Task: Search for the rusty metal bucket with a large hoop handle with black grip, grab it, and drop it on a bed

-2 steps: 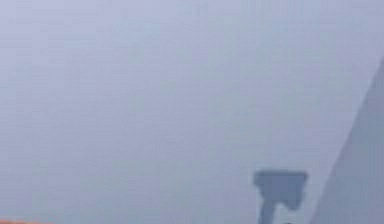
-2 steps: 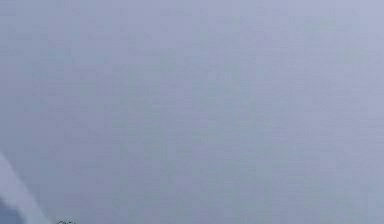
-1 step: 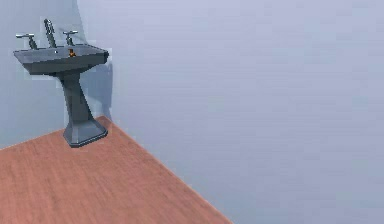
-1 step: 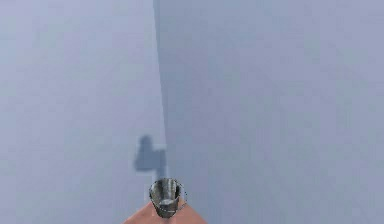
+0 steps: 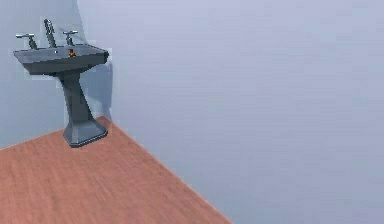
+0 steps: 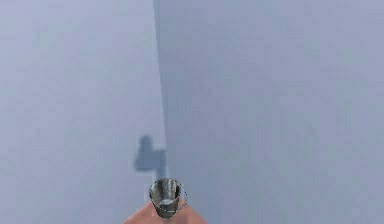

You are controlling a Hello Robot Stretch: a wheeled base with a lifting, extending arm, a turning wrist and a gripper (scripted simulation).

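A small grey metal bucket (image 6: 166,194) with a round open rim shows at the bottom middle of the arm side view. It is close to the corner where two pale walls (image 6: 260,100) meet, above a small patch of reddish wooden floor (image 6: 150,217). Whether it rests on the floor cannot be told.
A dark grey pedestal sink (image 5: 62,62) with metal taps stands against the wall at the forward view's upper left. Reddish wooden floor (image 5: 90,185) runs across the lower left. A bare pale wall (image 5: 260,100) runs diagonally close by on the right.
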